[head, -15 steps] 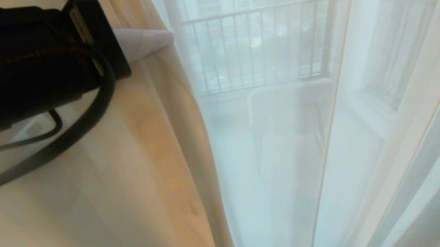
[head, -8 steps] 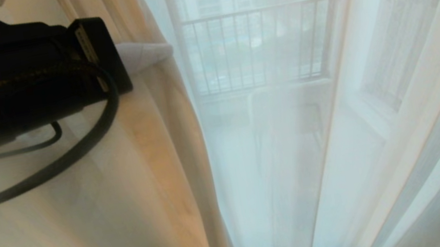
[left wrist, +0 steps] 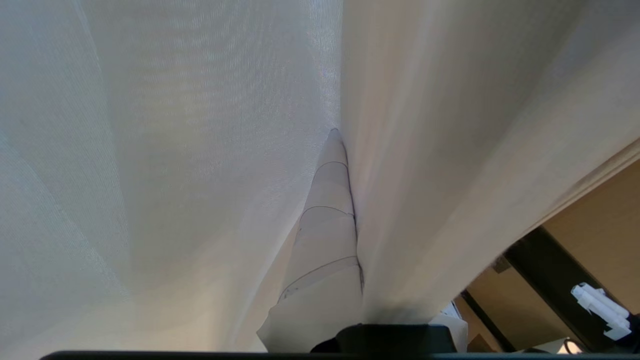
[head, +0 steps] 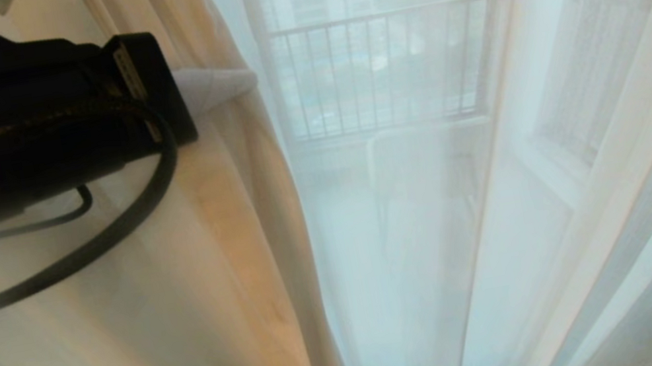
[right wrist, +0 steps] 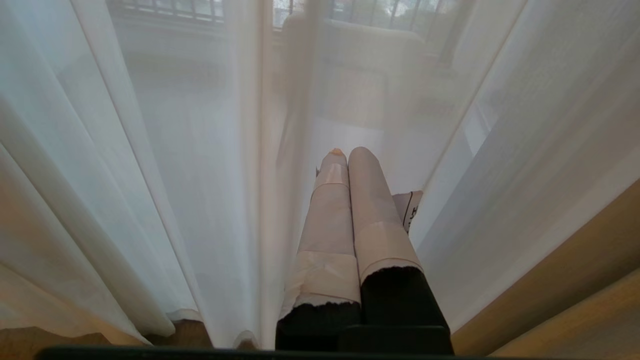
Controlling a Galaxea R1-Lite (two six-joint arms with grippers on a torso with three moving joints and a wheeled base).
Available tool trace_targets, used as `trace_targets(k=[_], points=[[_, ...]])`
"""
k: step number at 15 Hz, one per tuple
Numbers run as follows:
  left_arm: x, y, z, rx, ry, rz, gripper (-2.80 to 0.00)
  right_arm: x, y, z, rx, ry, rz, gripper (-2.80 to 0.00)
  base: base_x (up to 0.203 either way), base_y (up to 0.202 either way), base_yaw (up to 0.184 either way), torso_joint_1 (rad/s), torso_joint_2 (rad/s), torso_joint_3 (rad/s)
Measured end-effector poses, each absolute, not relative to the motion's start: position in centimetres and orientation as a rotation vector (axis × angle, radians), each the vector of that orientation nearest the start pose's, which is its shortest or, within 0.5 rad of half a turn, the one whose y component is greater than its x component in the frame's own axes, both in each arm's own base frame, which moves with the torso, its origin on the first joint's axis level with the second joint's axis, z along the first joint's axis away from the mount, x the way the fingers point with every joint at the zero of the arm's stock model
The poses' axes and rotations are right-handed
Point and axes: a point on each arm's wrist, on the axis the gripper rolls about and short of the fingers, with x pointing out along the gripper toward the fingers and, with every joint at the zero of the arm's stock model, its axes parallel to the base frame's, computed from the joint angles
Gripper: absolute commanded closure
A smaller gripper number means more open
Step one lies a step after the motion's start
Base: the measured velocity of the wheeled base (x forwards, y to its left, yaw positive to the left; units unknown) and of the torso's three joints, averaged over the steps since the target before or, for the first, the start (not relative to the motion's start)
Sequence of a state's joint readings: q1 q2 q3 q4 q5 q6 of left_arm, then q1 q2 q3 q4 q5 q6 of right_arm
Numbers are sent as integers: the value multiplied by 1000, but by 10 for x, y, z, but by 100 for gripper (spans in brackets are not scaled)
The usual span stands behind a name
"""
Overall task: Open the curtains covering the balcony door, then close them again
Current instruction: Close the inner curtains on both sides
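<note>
Sheer white curtains hang in long folds across the whole head view. The balcony door behind them shows through the fabric. My left gripper, at the upper left, is shut on a cream-tinted fold of the left curtain. In the left wrist view one taped finger shows and the curtain drapes over the other. My right gripper is shut with nothing in it and points low at the curtains.
A balcony railing and a pale chair show dimly through the fabric. A black cable loops under the left wrist. A wooden floor strip runs beside the right curtain's hem.
The left gripper has shifted slightly left and down with the fold it holds, and the curtain's edge has followed. The cable hangs a little lower. The right arm has kept still.
</note>
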State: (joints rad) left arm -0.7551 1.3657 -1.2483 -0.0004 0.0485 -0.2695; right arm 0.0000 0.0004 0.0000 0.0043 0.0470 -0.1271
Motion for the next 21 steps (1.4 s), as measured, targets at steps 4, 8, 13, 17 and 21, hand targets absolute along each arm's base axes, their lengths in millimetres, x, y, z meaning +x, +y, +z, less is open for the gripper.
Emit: trace_targets(k=[4, 8, 13, 17, 21], points=[[162, -151, 335, -209, 209, -684, -280, -23, 1, 75, -128, 2, 47, 0, 0, 0, 0, 0, 0, 0], [156, -145, 336, -202, 228, -683, -280, -23, 1, 75, -128, 2, 45, 0, 0, 0, 0, 0, 0, 0], [131, -122, 332, -170, 297, -672, -280, -23, 1, 75, -128, 2, 46, 0, 0, 0, 0, 0, 0, 0], [102, -93, 327, -133, 385, -640, -280, -23, 1, 75, -128, 2, 47, 0, 0, 0, 0, 0, 0, 0], [78, -58, 317, -110, 482, -539, -280, -23, 1, 75, -127, 2, 47, 0, 0, 0, 0, 0, 0, 0]])
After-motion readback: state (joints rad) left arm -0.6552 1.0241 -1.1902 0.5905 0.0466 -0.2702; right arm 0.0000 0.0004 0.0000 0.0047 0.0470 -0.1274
